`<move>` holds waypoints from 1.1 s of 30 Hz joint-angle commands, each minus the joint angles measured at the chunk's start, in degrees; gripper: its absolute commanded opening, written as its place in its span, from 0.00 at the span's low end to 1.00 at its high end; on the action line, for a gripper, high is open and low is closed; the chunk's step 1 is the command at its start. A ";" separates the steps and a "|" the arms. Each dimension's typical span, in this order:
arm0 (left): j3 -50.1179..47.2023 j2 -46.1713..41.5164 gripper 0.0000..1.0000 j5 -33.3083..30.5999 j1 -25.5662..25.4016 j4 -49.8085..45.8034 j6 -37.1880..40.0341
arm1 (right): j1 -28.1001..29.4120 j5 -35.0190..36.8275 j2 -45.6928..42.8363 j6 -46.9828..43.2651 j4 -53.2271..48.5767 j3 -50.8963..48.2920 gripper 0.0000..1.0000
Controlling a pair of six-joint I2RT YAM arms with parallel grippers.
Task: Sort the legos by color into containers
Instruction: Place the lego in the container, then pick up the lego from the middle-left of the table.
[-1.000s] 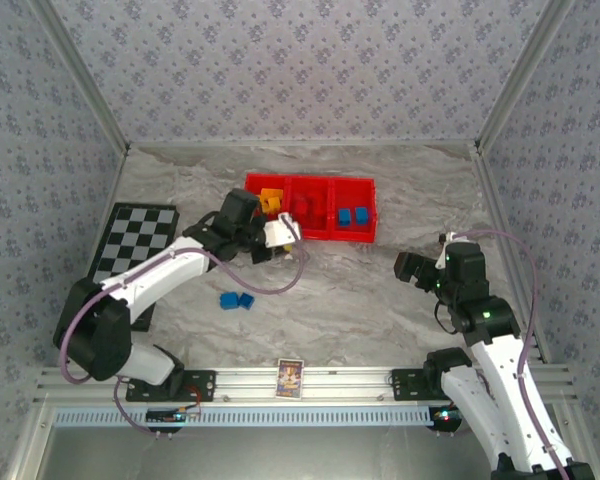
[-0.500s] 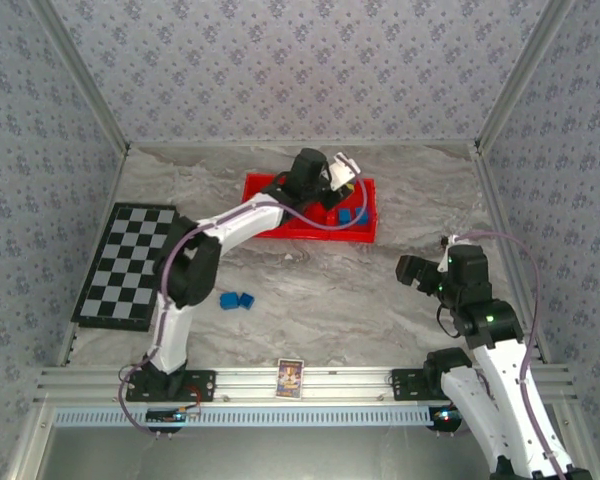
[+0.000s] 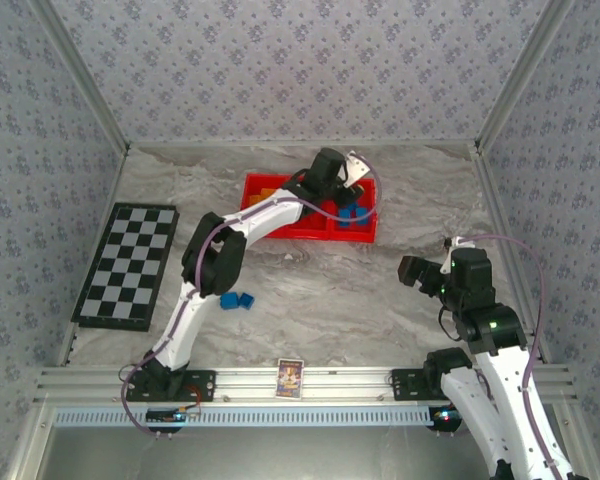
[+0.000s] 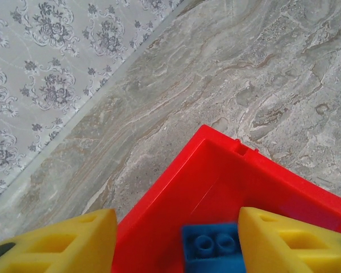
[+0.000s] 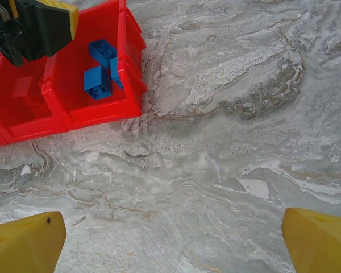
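Left fingers (image 4: pixel 51 244) apart over right compartment of red tray (image 4: pixel 159 210), gripping nothing. Blue lego (image 4: pixel 210 253) lying between, partly cut off. Right fingers (image 5: pixel 23 244) wide, empty, beyond tray's right end.

**Blue legos in the end compartment, two more on the table**

The tray (image 3: pixel 310 237) is bright red, with three square compartments in a row. The right-end compartment, directly under the left gripper (image 3: pixel 353 186), holds a loose heap of blue legos (image 5: pixel 101 73). One two-stud blue brick (image 4: pixel 212 249) lies studs-up between that gripper's fingers, near the tray's corner. The middle compartment, just left of the gripper, holds red legos (image 5: pixel 24 90), faint against the red floor. The leftmost shows orange-yellow ones (image 3: pixel 268 186). Two blue bricks (image 3: pixel 236 299) lie side by side on the table, well apart from the gripper.
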 commanded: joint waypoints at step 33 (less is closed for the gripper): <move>-52.01 -71.04 1.00 -30.46 3.65 -49.88 -55.29 | 0.56 2.76 3.60 0.82 -0.05 0.35 1.00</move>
